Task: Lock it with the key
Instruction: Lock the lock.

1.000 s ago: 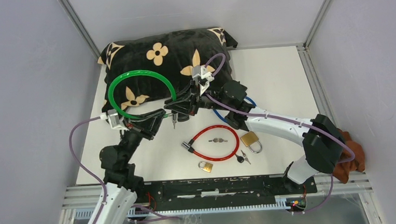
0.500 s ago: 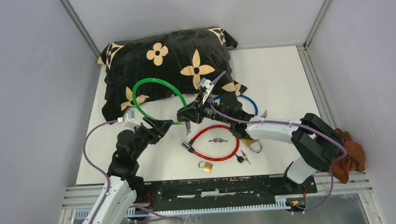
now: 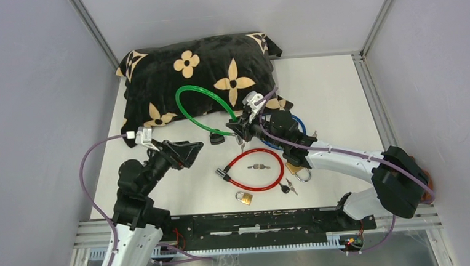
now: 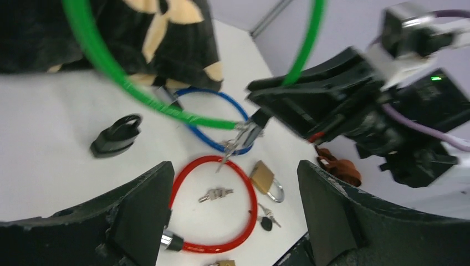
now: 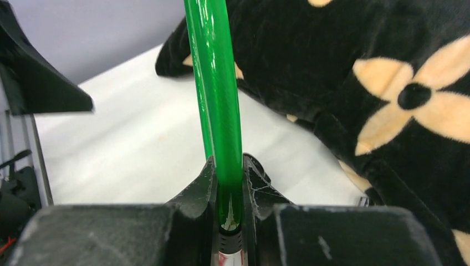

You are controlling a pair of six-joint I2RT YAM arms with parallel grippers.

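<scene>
One green cable [image 5: 215,83] clamped in right tool [image 5: 227,166].

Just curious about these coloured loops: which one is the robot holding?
The green loop, pinched between the right fingers; red loop and blue loop lie on the table.

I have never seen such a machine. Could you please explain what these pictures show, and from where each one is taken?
Two robot arms stand at a white table's near edge. One picture looks down from above; the other two come from a camera on each wrist. The right hand is shut on a green cable lock, beside a black flowered pillow. The left hand is open and holds nothing. On the table lie a red cable lock, a blue cable lock, two brass padlocks and keys.
</scene>
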